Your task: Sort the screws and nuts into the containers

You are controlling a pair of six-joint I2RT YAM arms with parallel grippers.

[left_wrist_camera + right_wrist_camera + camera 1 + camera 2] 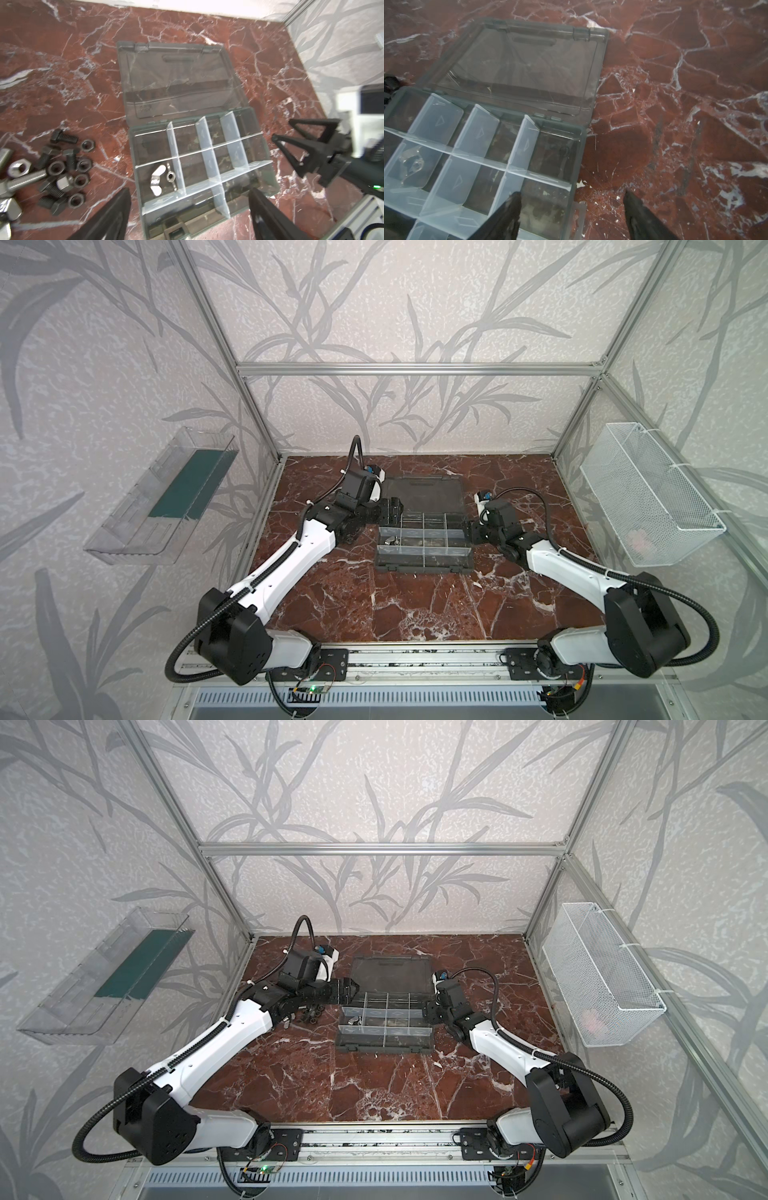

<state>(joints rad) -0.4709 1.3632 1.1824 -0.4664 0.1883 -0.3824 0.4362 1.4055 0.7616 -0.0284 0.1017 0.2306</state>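
The dark grey organizer case (424, 568) (384, 1046) lies mid-table with its lid (422, 493) flat behind it. Its containers (187, 149) are split by translucent dividers; one holds two silver wing nuts (159, 180). Black and silver screws (64, 138) and nuts (87, 145) lie in a loose heap (309, 1015) on the table left of the case. My left gripper (397, 510) (190, 209) hovers at the case's left side, open and empty. My right gripper (469, 531) (572, 205) is open, its fingers straddling the case's right wall without touching it.
A clear plastic tray (166, 497) hangs on the left wall and a white wire basket (648, 493) on the right wall. Larger silver bolts (25, 180) lie at the heap's outer side. Bare red marble table (415, 605) spreads in front of the case.
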